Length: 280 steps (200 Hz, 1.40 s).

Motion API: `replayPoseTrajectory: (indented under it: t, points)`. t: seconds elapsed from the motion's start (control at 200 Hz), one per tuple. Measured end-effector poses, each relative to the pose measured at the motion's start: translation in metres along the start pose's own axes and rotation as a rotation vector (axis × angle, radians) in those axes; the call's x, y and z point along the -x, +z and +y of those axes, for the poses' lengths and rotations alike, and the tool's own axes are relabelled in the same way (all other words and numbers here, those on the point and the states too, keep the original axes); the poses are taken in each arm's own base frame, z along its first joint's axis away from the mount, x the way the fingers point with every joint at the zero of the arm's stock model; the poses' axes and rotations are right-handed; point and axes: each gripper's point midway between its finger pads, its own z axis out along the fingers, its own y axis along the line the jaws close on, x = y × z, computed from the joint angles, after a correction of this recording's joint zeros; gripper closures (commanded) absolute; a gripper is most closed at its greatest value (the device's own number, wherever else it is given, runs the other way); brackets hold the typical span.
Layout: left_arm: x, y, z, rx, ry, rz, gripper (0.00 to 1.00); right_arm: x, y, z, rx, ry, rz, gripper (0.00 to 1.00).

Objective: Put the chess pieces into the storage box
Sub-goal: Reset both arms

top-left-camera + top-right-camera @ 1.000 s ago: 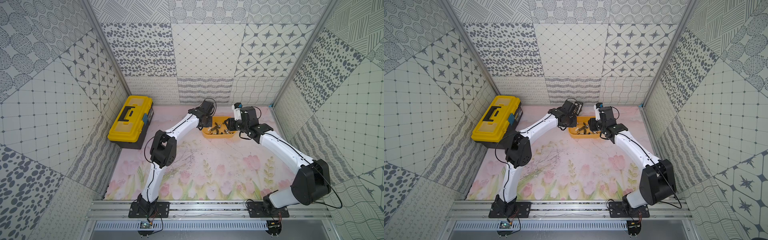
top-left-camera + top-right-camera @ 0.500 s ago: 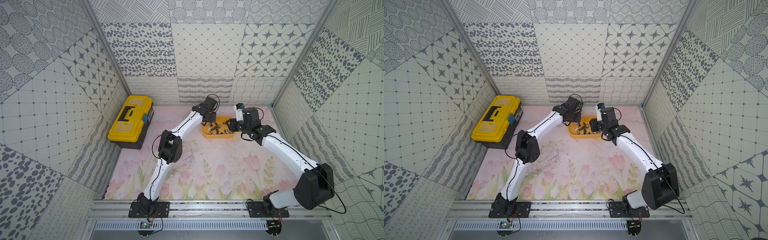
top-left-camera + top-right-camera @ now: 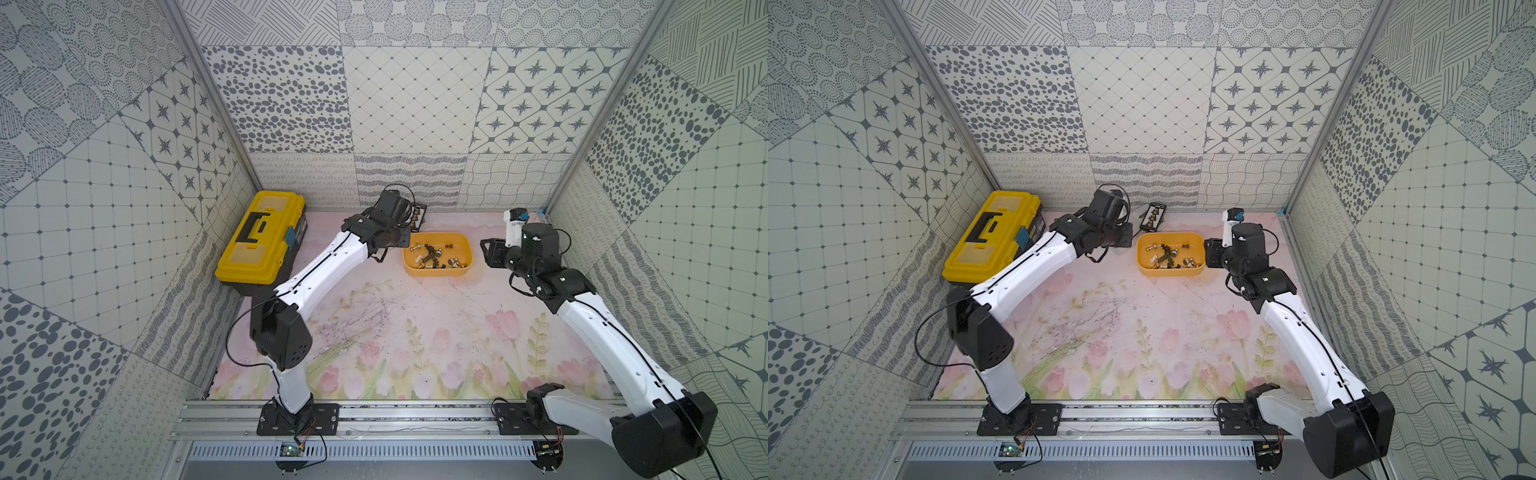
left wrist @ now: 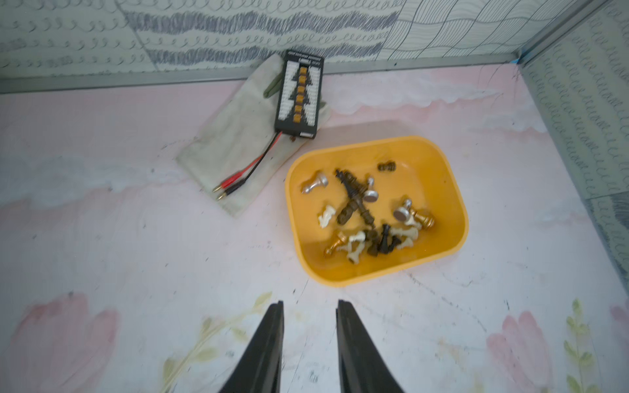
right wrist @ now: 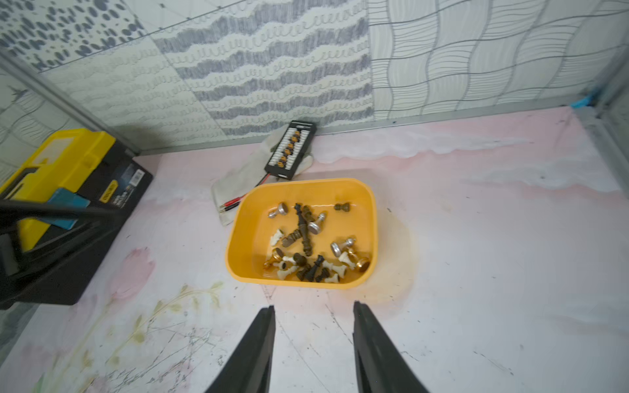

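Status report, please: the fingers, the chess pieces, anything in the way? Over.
Left gripper: fingers apart, empty. Right gripper: fingers apart, empty. Chess pieces lie in storage box, none seen outside it. Nothing blocks the box.

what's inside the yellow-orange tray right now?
The storage box holds loose chess pieces: black, white, silver and gold, spread about, some in a heap. One small dark piece lies apart. Whatever is beneath the heap is covered.

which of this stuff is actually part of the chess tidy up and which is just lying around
Part of the job:
chess pieces, lying in the tray
yellow tray

Just lying about:
yellow toolbox
black connector board
red and black leads from the board
pale cloth under the board
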Motion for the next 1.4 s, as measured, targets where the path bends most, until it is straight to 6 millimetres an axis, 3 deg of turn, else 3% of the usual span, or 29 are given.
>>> replayPoseTrajectory:
  t: [0.12,0.245,0.41,0.59,0.77,0.99,1.195,1.401]
  points:
    - [-0.040,-0.045,0.040,0.057,-0.016,-0.043,0.48,-0.024,0.002,-0.055,-0.127,0.086,0.017,0.51]
    - [-0.088,-0.069,0.092,0.155,-0.045,-0.067,0.41,-0.064,0.007,-0.107,-0.263,0.139,0.041,0.47]
    - [-0.143,-0.069,0.154,0.310,-0.086,-0.055,0.36,-0.107,0.016,-0.147,-0.390,0.118,0.027,0.40]
    - [-0.165,-0.047,0.197,0.432,-0.127,-0.020,0.36,-0.113,0.034,-0.172,-0.460,0.079,-0.035,0.39]
    - [-0.168,-0.016,0.222,0.497,-0.125,-0.005,0.35,-0.116,0.048,-0.179,-0.451,0.034,-0.070,0.39]
    - [-0.178,0.013,0.249,0.513,-0.124,-0.034,0.35,-0.104,0.064,-0.164,-0.342,-0.015,-0.151,0.38]
    - [-0.184,0.049,0.252,0.448,-0.078,-0.045,0.34,-0.114,0.089,-0.153,-0.234,-0.050,-0.139,0.35]
    - [-0.172,0.072,0.250,0.357,-0.070,-0.078,0.34,-0.116,0.100,-0.134,-0.131,-0.112,-0.137,0.34]
